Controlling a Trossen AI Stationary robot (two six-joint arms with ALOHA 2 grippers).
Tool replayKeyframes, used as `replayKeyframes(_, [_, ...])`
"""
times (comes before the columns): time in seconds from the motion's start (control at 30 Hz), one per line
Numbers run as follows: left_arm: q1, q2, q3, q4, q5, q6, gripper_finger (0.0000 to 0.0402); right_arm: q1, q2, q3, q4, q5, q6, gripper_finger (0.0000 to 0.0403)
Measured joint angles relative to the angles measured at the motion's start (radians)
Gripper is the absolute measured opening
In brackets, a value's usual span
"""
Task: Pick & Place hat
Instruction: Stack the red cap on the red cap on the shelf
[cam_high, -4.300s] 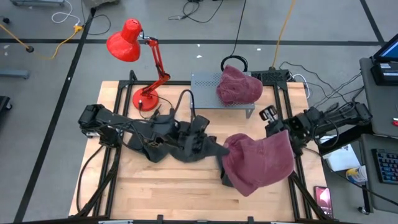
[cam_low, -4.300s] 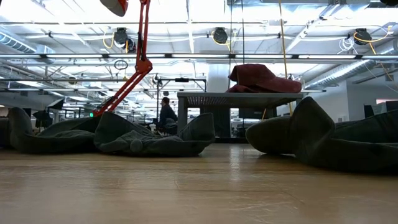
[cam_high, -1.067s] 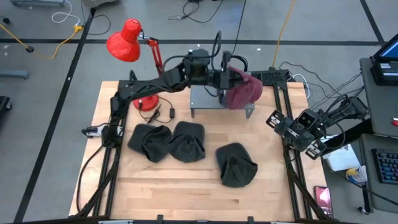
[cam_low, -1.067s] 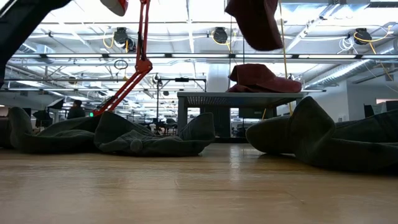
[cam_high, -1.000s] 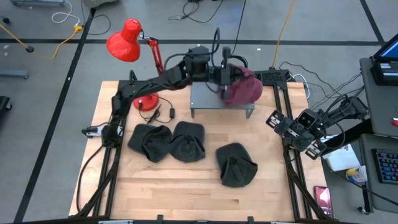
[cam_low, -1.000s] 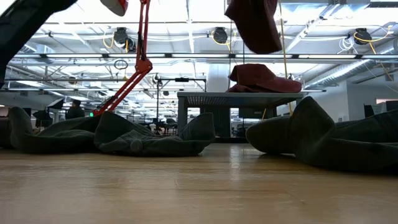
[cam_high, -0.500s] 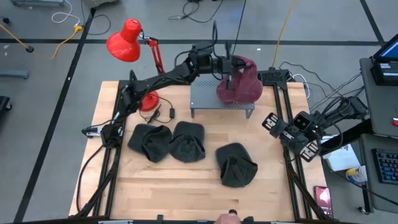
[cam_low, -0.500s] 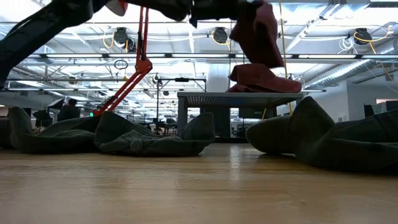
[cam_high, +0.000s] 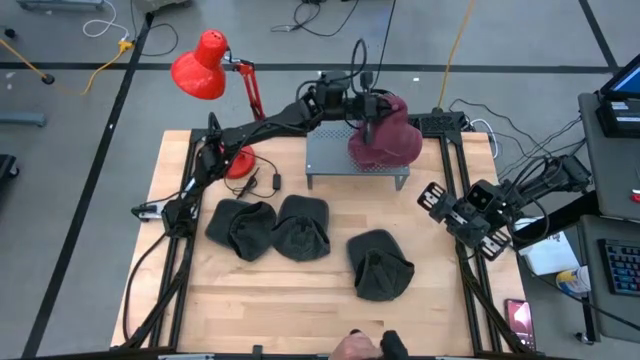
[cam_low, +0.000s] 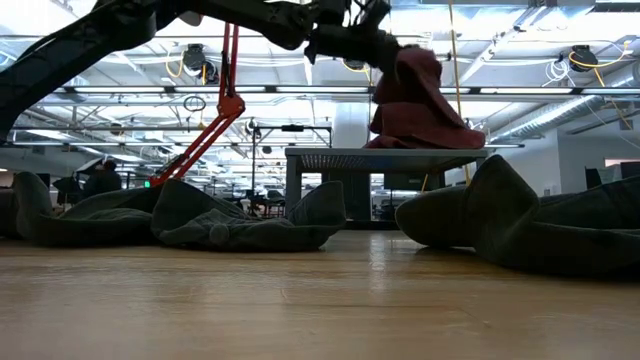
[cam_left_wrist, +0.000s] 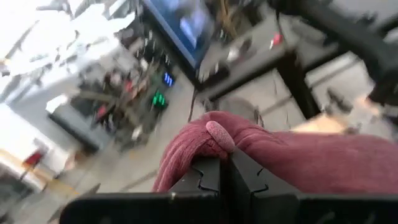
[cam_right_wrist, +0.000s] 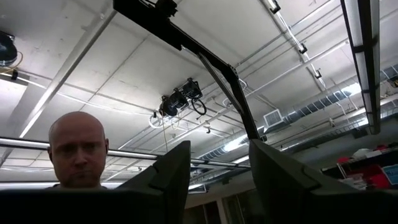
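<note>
Maroon hat (cam_high: 385, 140) hangs pinched in the left gripper (cam_high: 368, 108) above the grey metal stand (cam_high: 335, 155); the right gripper (cam_high: 432, 196) waits half-open at the table's edge.

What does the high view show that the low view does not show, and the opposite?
Only the high view shows the right tool, open and empty by the table's right edge, and the lamp's red shade. Only the low view shows the room's ceiling lights. Both show the left tool shut on a red hat over the grey stand.
</note>
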Motion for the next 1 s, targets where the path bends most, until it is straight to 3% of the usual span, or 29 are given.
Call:
replayKeyframes(0.23, [0.007, 0.000, 0.000, -0.191, -0.010, 0.071, 0.0003, 0.000, 0.000, 0.000, -0.005, 0.000, -0.001, 0.0155])
replayKeyframes(0.63, [0.004, -0.008, 0.000, -0.412, -0.142, -0.007, 0.0011, 0.000, 0.000, 0.000, -0.016, -0.004, 0.001, 0.0155])
replayKeyframes(1.0, [-0.008, -0.064, 0.000, -0.426, -0.241, -0.240, 0.0177, 0.000, 0.000, 0.000, -0.015, -0.005, 0.002, 0.0155])
